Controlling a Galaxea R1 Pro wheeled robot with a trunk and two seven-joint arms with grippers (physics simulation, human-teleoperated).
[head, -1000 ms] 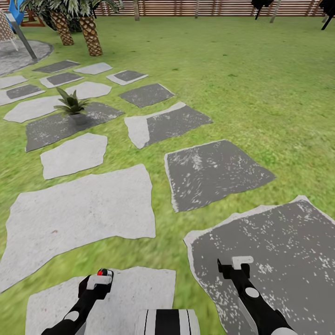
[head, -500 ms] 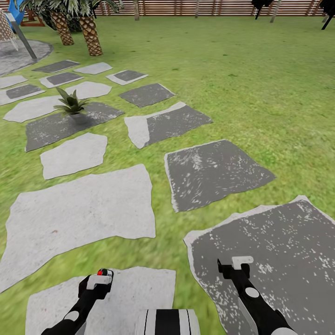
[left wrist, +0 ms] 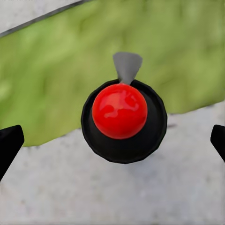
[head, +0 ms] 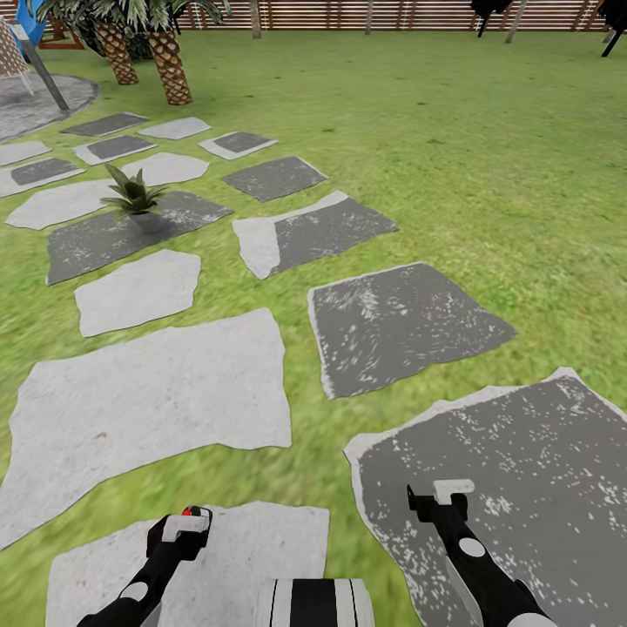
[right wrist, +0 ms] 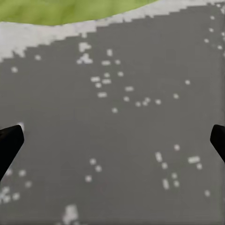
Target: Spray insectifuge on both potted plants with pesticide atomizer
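The pesticide atomizer is seen from above as a red ball on a round black body with a grey nozzle. It sits centred under my left gripper, whose black fingers stand wide open, well clear of its sides. In the head view the atomizer is a small red and dark spot just past the left gripper, over a pale stone. My right gripper hangs open and empty over a dark stone. One potted plant stands on a dark stone at the far left. The second plant is out of view.
Grey and white stepping stones run from the near left to the far left across the lawn. Two scaly palms and a round paved patch lie at the back left. A brown slatted fence closes the far edge.
The whole picture has slipped down a few pixels, so the camera moved slightly. Both grippers and the atomizer keep their places.
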